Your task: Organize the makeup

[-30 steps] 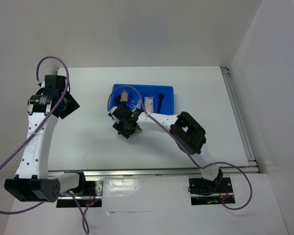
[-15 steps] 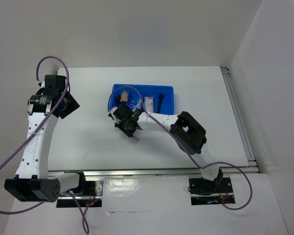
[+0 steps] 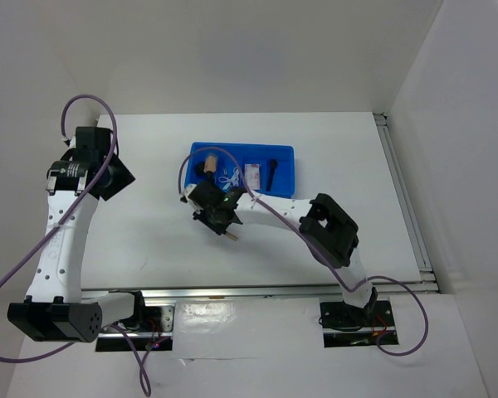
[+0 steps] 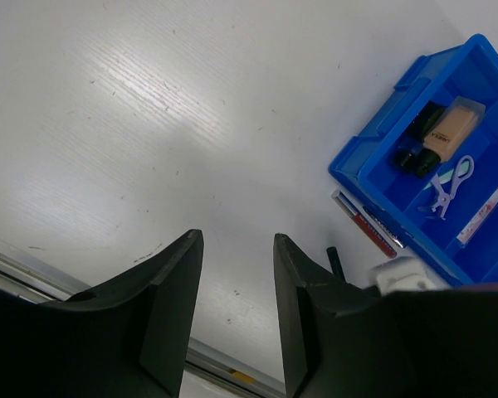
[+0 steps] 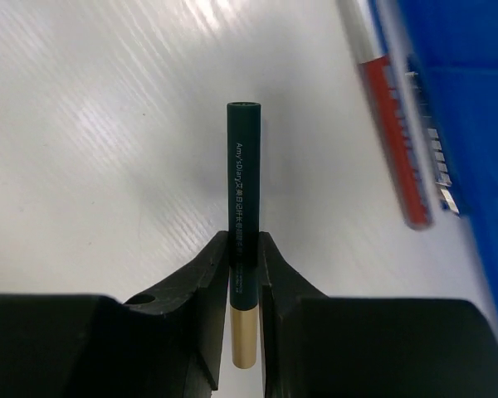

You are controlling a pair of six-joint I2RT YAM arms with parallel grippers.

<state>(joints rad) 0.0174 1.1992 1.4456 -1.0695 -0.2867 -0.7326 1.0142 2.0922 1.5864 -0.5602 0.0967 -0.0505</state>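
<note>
White table (image 3: 149, 240), matte, faint scuffs and glare streaks. Plain white walls (image 3: 257, 58) on three sides. Metal rail (image 3: 405, 207) along the table edge far to the right of both claws. Purple cables (image 3: 83, 104) looping off each arm.

Left claw (image 4: 236, 282): part open, nothing between the fingers, only bare table under and ahead of it. Sits well apart from everything else, out to the left of the right claw.

Right claw (image 5: 244, 257): pressed together on a dark green pencil (image 5: 243, 166), pinched near its gold end. Green end sticks straight out ahead of the fingertips, gold end pokes back between the fingers. Cannot tell whether the pencil touches the table.

Red-and-silver pencil (image 5: 390, 141) flat on the table, ahead and just right of the right claw, lying along the outer wall of the blue tray (image 5: 473, 99). Tray itself further right of that claw, near but not touching it; for the left claw, ahead and off to the right, well apart.

Inside the tray, from the end nearest the left claw: tan stub (image 4: 448, 128) with a black tube (image 4: 415, 137) touching its side, then lilac-clear piece (image 4: 448, 182), then pinkish packet (image 4: 483, 211), then black brush (image 3: 272, 170) at the far end. Dividers faint, exact compartments hard to tell.
</note>
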